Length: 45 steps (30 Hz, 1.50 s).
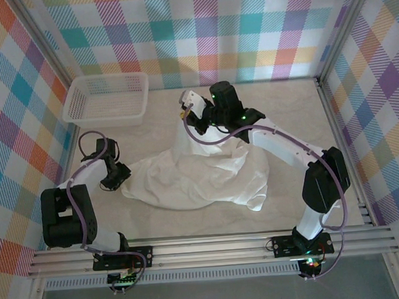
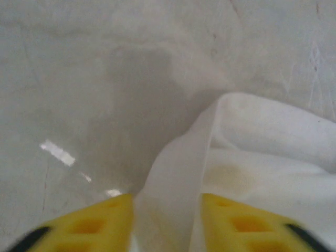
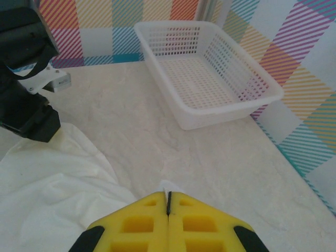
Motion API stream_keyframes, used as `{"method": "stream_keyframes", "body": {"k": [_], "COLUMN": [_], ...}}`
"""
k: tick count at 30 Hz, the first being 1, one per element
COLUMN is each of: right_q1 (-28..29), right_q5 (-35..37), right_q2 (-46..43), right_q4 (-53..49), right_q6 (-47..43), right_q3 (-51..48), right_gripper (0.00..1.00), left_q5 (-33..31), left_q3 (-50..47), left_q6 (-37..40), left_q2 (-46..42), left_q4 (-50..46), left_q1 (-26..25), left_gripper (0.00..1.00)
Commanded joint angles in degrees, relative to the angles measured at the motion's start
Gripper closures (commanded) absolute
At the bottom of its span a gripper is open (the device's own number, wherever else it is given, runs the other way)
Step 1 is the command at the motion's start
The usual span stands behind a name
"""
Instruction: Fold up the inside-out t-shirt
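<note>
The inside-out t-shirt (image 1: 201, 180) lies crumpled in a white heap mid-table. One part of it rises in a peak toward the back. At the top of that peak my right gripper (image 1: 186, 104) is shut, and a small tip of white cloth pokes out between its yellow fingers (image 3: 136, 223). My left gripper (image 1: 120, 178) is at the heap's left edge, low over the table. A standing fold of the shirt (image 2: 178, 173) fills the gap between its fingers (image 2: 100, 220), touching both.
A white mesh basket (image 1: 107, 78) stands at the back left; in the right wrist view its rim (image 3: 231, 107) sits beyond the fingers. Plaid walls enclose the table on three sides. A metal rail (image 1: 212, 247) runs along the near edge.
</note>
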Motion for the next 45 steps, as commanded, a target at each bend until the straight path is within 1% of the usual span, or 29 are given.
{"method": "stream_keyframes", "body": {"k": [1, 3, 5, 8, 10, 12, 13, 14, 16, 17, 19, 21, 23, 27, 28, 30, 31, 32, 33, 35, 37, 38, 39, 41, 43, 45], "right_q1": [0.1, 0.0, -0.8, -3.9, -7.3, -11.8, -13.7, -15.4, -17.7, -18.7, -19.5, -19.6, -19.6, -19.6, -19.6, -19.6, -19.6, -19.6, -19.6, -19.6, -19.6, -19.6, -19.6, -19.6, -19.6, -19.6], "right_q5": [0.6, 7.7, 14.4, 22.7, 28.9, 31.5, 32.0, 32.7, 33.5, 33.0, 31.7, 31.2, 31.6, 32.3, 32.3, 29.6, 27.7, 25.2, 23.6, 22.6, 22.5, 22.9, 23.4, 24.1, 23.9, 22.8], "right_q2": [-0.5, -1.7, -3.7, -8.4, -11.2, -14.6, -16.2, -18.2, -21.6, -23.3, -25.9, -28.7, -31.5, -38.7, -40.2, -42.7, -43.5, -44.4, -45.2, -46.4, -47.3, -47.5, -47.7, -47.4, -46.9, -46.0], "right_q4": [-1.5, -2.1, -2.1, 0.7, 1.2, 0.0, -0.1, 0.1, 0.8, 0.9, 1.1, 1.1, 0.4, -1.5, -3.0, -5.9, -6.7, -7.2, -7.7, -9.2, -10.9, -11.8, -12.6, -13.5, -13.4, -12.6], "right_q6": [2.9, 6.7, 10.1, 15.6, 23.5, 31.0, 33.3, 34.9, 36.7, 37.5, 37.9, 37.9, 38.4, 43.9, 46.3, 51.7, 53.2, 53.9, 54.1, 55.7, 55.8, 56.1, 56.3, 56.4, 56.8, 57.2], "right_q3": [2.9, 5.3, 8.0, 11.3, 13.8, 14.6, 14.1, 13.1, 11.1, 10.1, 8.1, 4.5, -0.6, -16.7, -20.4, -28.7, -32.2, -35.7, -38.5, -42.2, -44.2, -45.0, -45.4, -45.8, -46.0, -45.9], "right_gripper": [1.00, 1.00, 1.00, 1.00, 1.00, 1.00, 1.00, 1.00, 1.00, 1.00, 1.00, 1.00, 1.00, 1.00, 1.00, 1.00, 1.00, 1.00, 1.00, 1.00, 1.00, 1.00, 1.00, 1.00, 1.00, 1.00], "left_q5": [-2.4, -0.2, -0.2, -4.2, -4.8, -3.4, -2.6, -1.5, -0.3, 0.0, 2.6, 7.2, 11.0, 17.9, 19.3, 21.8, 22.6, 22.7, 22.7, 22.8, 22.7, 20.9, 18.1, 14.6, 12.9, 9.1], "left_q3": [1.8, 5.2, 11.7, 26.7, 37.2, 47.6, 50.7, 53.0, 54.4, 54.1, 52.1, 47.2, 39.1, 16.2, 11.6, 1.9, -1.1, -3.3, -4.2, -3.8, -3.3, -2.8, -2.5, -2.6, -2.3, -1.0], "left_q6": [0.4, 0.5, 1.8, 5.7, 7.0, 7.6, 7.8, 8.0, 8.5, 9.0, 10.7, 11.2, 10.0, 5.4, 4.6, 2.3, 1.7, 1.3, 1.5, 3.1, 4.5, 5.2, 5.4, 5.7, 5.6, 5.0], "left_q2": [-0.4, -4.6, -10.3, -17.0, -18.1, -18.0, -18.1, -18.8, -21.4, -23.0, -25.9, -28.9, -32.3, -40.2, -41.5, -44.8, -46.3, -47.8, -48.9, -48.8, -46.8, -45.3, -43.6, -40.5, -37.0, -32.2], "left_q4": [0.8, -2.3, -6.2, -11.7, -14.9, -18.6, -19.8, -19.9, -18.2, -17.1, -15.2, -15.1, -15.7, -15.8, -15.8, -15.3, -15.1, -15.0, -15.2, -16.4, -17.7, -19.1, -20.7, -21.7, -20.4, -18.2], "left_q1": [0.5, 0.5, 0.6, 1.7, 2.8, 3.2, 3.2, 3.1, 3.2, 3.2, 3.2, 3.2, 3.2, 3.1, 3.0, 3.0, 2.9, 2.9, 2.9, 2.8, 2.0, 1.1, 0.0, -2.4, -5.5, -10.6], "left_gripper": [0.99, 1.00, 1.00, 1.00, 1.00, 1.00, 1.00, 1.00, 1.00, 1.00, 1.00, 1.00, 1.00, 1.00, 0.96, 0.77, 0.71, 0.65, 0.62, 0.59, 0.58, 0.58, 0.58, 0.58, 0.58, 0.58]}}
